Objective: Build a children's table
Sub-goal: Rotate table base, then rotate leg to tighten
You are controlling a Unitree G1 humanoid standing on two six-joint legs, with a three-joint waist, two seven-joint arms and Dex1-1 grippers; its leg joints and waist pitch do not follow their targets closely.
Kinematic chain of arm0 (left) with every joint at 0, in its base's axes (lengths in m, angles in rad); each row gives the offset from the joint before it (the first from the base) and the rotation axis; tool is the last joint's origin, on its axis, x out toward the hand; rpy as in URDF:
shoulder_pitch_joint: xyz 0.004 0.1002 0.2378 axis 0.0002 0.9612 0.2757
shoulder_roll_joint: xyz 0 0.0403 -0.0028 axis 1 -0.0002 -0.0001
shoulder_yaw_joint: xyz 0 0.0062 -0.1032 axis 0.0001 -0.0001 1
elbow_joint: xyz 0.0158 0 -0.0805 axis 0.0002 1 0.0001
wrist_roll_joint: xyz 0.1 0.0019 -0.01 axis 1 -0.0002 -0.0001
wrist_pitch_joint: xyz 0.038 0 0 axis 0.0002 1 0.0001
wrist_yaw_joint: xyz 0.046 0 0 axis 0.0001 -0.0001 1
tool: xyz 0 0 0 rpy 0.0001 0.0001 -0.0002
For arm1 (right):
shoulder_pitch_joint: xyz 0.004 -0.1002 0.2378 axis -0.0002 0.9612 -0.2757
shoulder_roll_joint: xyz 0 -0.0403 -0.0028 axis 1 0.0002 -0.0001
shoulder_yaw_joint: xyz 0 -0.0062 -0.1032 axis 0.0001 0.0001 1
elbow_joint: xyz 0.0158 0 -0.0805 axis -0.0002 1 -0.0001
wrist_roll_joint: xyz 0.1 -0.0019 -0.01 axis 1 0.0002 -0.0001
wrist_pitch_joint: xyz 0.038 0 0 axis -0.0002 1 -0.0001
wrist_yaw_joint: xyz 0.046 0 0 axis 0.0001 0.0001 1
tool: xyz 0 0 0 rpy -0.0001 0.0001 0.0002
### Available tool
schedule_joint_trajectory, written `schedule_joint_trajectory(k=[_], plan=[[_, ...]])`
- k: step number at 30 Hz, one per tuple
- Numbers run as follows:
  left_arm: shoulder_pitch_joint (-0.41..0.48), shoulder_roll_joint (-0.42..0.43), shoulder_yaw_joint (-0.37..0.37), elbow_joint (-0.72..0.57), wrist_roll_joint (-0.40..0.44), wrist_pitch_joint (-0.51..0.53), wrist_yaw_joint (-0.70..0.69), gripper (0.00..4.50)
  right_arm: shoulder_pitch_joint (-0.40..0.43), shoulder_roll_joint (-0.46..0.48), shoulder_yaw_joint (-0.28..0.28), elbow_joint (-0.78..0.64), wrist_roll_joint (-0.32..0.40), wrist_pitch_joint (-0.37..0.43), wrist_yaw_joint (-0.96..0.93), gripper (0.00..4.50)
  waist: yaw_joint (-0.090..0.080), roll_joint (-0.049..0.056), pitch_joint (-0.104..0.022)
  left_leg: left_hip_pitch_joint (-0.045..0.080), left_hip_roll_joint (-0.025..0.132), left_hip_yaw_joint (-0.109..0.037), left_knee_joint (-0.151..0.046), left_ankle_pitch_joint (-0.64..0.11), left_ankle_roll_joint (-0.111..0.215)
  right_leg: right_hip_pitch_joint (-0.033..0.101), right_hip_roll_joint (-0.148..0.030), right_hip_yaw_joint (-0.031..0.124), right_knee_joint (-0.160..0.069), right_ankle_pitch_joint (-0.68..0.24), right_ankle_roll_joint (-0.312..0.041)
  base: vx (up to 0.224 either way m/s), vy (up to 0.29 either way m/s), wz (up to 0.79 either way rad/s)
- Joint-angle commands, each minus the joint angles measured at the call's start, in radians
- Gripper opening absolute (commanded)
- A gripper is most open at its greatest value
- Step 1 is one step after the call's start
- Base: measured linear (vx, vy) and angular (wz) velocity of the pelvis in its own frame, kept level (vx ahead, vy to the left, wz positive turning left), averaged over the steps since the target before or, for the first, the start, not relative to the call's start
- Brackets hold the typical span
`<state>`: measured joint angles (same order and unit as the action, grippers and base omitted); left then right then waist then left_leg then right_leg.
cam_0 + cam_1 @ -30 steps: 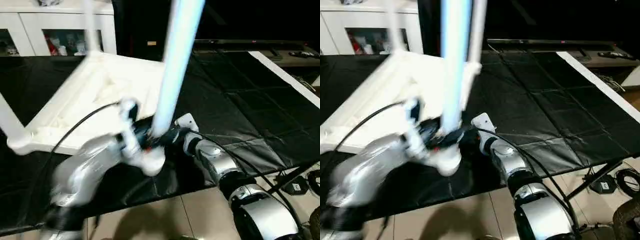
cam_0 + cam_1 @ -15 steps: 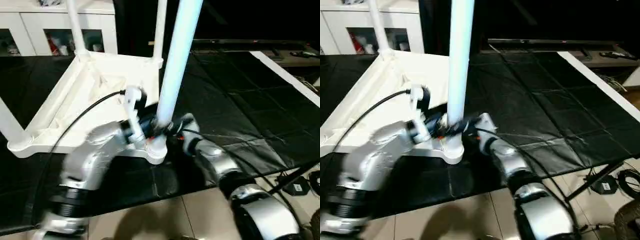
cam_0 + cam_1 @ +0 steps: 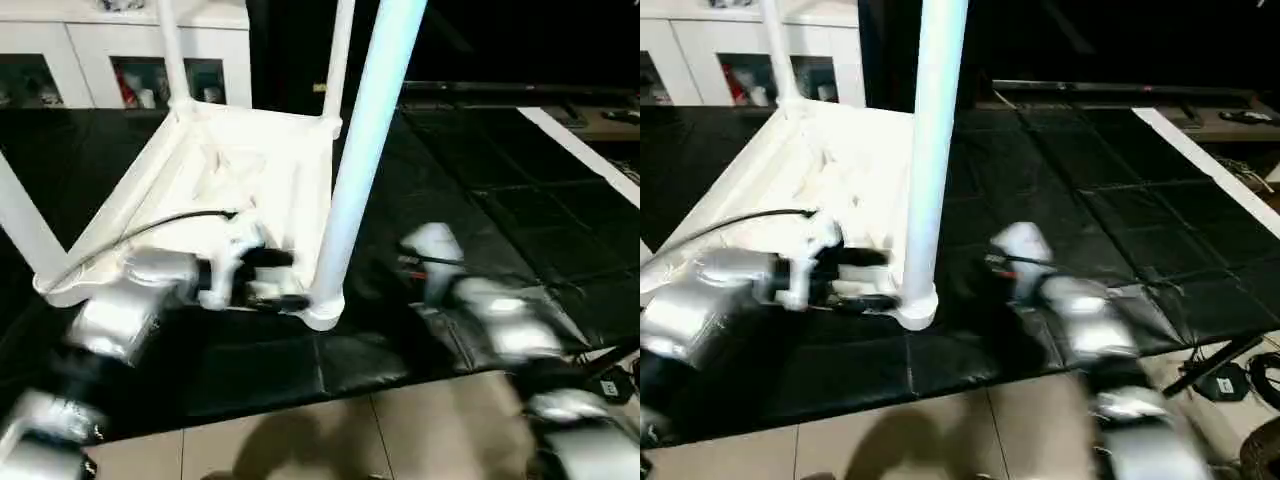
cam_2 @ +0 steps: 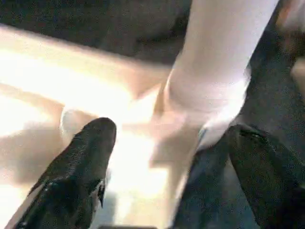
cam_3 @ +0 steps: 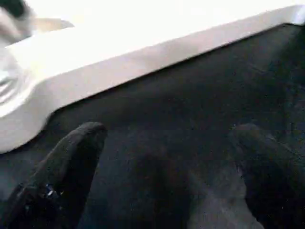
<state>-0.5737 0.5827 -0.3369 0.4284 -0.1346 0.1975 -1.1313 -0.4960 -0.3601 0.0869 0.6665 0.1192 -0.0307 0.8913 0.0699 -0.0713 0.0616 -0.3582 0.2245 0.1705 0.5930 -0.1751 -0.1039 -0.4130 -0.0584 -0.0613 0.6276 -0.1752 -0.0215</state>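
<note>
Lying upside down on the black-covered worktable (image 3: 480, 200), the children's table (image 3: 230, 180) has its ribbed underside facing up and its legs standing in the corner sockets: the near-right leg (image 3: 362, 150) rises tall out of the socket (image 3: 322, 310) at the near corner, two more stand at the far corners, and a fourth shows at the left edge. It looks like hollow moulded plastic, so I judge it light and fairly stiff, though smooth and liable to slip under hard fingers; the long legs would act as levers, so a push high up could tip or skid the whole thing (it sits close to the near edge of the worktable). The best hold is probably low on a leg, just above its socket, or on the flat rim of the top, where the ribs stiffen it. The left gripper (image 3: 268, 278) sits just left of the near-right leg's base, its two black fingers (image 4: 86, 157) spread apart on either side of the socket and closed on nothing. The right gripper (image 5: 162, 162) hangs over the black cover to the right of that corner, well clear of the white rim, jaws wide and empty. A white glass-door cabinet (image 3: 110, 60) stands beyond the far side.
</note>
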Motion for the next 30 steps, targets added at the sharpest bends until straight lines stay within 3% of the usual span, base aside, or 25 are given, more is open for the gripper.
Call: schedule_joint_trajectory(k=[1, 5, 8, 11, 16, 20, 24, 30], plan=[[-0.021, -0.001, -0.044, 0.025, 0.044, -0.039, -0.024, 3.75, 0.015, -0.030, 0.008, -0.073, 0.032, 0.039, 0.064, 4.50, 0.008, 0.017, -0.072, 0.006, 0.004, 0.006, -0.067, -0.197, 0.010, 0.062, -0.062, 0.046, -0.073, -0.175, -0.176, 0.000, 0.000, 0.00], [-0.064, -0.031, -0.038, 0.100, 0.050, -0.079, -0.037, 3.36, 0.098, -0.126, 0.037, -0.286, 0.135, 0.196, 0.230, 4.50, 0.016, 0.015, -0.070, 0.004, 0.003, 0.006, -0.066, -0.211, 0.024, 0.063, -0.062, 0.045, -0.076, -0.196, -0.183, 0.000, 0.000, 0.00], [-0.086, -0.040, -0.047, 0.145, 0.066, -0.109, -0.050, 3.25, 0.125, -0.153, 0.047, -0.354, 0.160, 0.255, 0.275, 4.50, 0.024, 0.014, -0.069, 0.007, 0.005, 0.005, -0.066, -0.233, 0.019, 0.060, -0.065, 0.044, -0.083, -0.259, -0.169, 0.000, 0.000, 0.00], [-0.121, -0.042, -0.067, 0.220, 0.088, -0.149, -0.112, 2.85, 0.152, -0.176, 0.062, -0.418, 0.171, 0.302, 0.312, 4.50, 0.028, 0.013, -0.067, 0.009, 0.005, 0.003, -0.068, -0.243, 0.012, 0.057, -0.067, 0.043, -0.088, -0.308, -0.148, 0.000, 0.000, 0.00], [-0.155, -0.035, -0.061, 0.287, 0.100, -0.180, -0.148, 2.45, 0.175, -0.191, 0.069, -0.477, 0.183, 0.338, 0.318, 4.50, 0.030, 0.012, -0.070, 0.008, 0.006, 0.002, -0.068, -0.229, 0.004, 0.059, -0.070, 0.043, -0.082, -0.264, -0.163, 0.000, 0.000, 0.00], [-0.176, -0.033, -0.054, 0.335, 0.110, -0.204, -0.169, 1.99, 0.187, -0.202, 0.073, -0.518, 0.194, 0.372, 0.324, 4.50, 0.033, 0.012, -0.067, 0.009, 0.005, 0.003, -0.068, -0.231, 0.006, 0.058, -0.069, 0.042, -0.086, -0.278, -0.161, 0.000, 0.000, 0.00], [-0.204, -0.037, -0.045, 0.375, 0.100, -0.202, -0.213, 1.83, 0.193, -0.206, 0.075, -0.537, 0.196, 0.386, 0.330, 4.50, 0.038, 0.013, -0.067, 0.012, 0.007, 0.002, -0.069, -0.243, -0.001, 0.056, -0.072, 0.043, -0.089, -0.303, -0.156, 0.000, 0.000, 0.00], [-0.236, -0.048, -0.054, 0.432, 0.122, -0.230, -0.251, 1.24, 0.202, -0.210, 0.076, -0.561, 0.198, 0.405, 0.333, 4.50, 0.046, 0.014, -0.068, 0.011, 0.008, 0.001, -0.070, -0.232, -0.004, 0.059, -0.073, 0.043, -0.085, -0.271, -0.161, 0.000, 0.000, 0.00]])
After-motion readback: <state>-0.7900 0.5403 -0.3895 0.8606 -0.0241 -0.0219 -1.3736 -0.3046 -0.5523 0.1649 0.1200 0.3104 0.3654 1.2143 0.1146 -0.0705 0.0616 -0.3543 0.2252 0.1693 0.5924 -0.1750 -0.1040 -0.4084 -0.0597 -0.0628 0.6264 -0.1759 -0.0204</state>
